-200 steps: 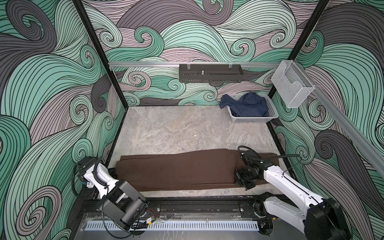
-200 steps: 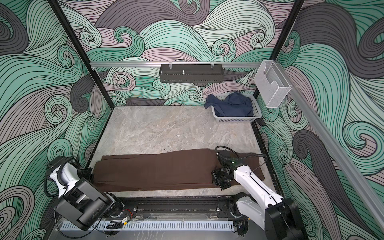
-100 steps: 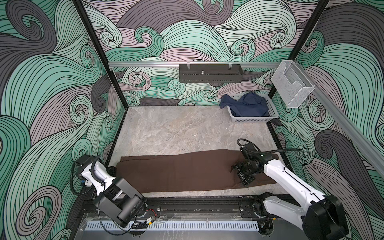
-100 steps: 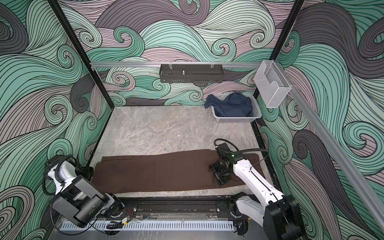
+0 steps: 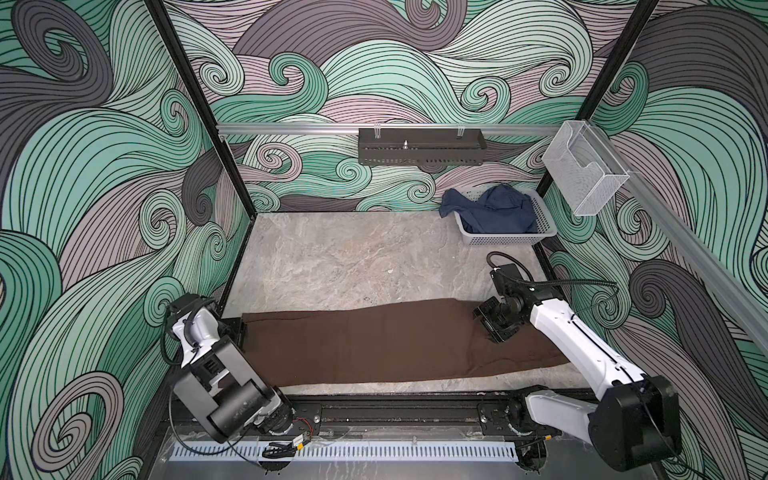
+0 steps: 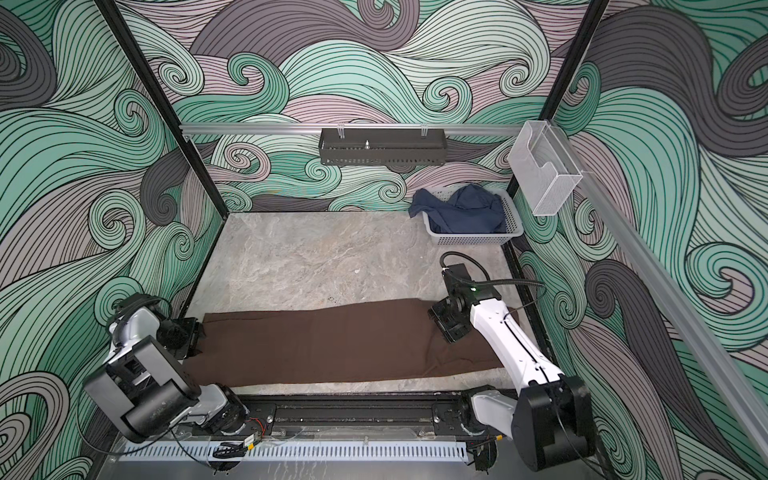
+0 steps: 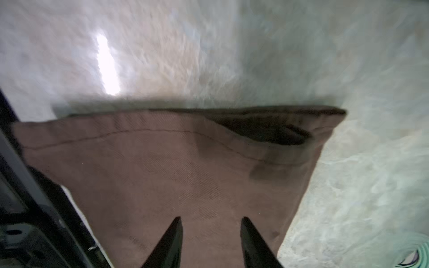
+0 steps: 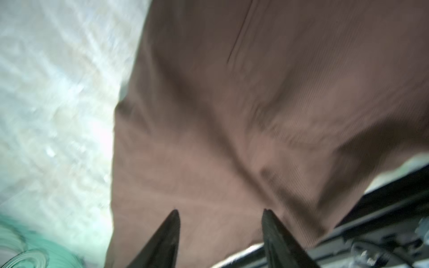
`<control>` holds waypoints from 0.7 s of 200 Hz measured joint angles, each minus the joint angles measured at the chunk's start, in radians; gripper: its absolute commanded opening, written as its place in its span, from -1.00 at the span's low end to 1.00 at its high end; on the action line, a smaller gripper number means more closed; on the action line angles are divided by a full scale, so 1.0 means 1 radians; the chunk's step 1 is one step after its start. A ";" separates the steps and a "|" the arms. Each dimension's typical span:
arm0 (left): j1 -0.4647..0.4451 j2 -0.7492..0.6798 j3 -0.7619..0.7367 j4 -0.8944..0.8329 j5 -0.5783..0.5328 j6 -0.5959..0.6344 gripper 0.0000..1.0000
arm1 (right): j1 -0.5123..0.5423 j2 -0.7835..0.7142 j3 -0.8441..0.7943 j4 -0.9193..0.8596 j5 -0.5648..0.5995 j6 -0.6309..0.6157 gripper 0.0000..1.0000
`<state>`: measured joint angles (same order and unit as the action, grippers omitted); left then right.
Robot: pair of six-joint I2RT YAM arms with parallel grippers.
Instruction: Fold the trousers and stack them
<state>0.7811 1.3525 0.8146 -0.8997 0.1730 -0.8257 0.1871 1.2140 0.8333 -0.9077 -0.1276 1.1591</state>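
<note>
The left gripper hangs with its jaws apart over the hem end of the trousers, with nothing between them. The right gripper is likewise parted above the wider end, probably the waist, and grips nothing. The trousers lie flat on the tabletop as one long brown band across the lower part of both top views, with the hem at lower left. The step in hand looks like taking hold for a crosswise fold. Each gripper should pinch every layer at its edge, then lift evenly so the band does not drag or skew. The left wrist view shows the hem stitching and a gaping leg opening, which the top views miss. Only the top views show the basket holding a navy garment at upper right
</note>
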 measured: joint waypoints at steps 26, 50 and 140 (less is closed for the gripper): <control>-0.037 0.077 -0.024 0.026 -0.008 -0.002 -0.30 | -0.098 0.071 -0.020 0.058 0.031 -0.095 0.00; -0.039 0.142 -0.023 0.045 -0.034 -0.001 -0.33 | -0.242 0.167 -0.035 0.118 0.027 -0.184 -0.05; -0.133 0.373 0.182 -0.030 -0.103 0.034 -0.43 | -0.571 0.393 0.018 0.092 -0.142 -0.482 0.06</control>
<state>0.6479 1.7260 0.9966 -0.9295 0.0704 -0.7914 -0.3840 1.6070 0.8516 -0.8154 -0.2695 0.6773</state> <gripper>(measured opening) 0.286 0.510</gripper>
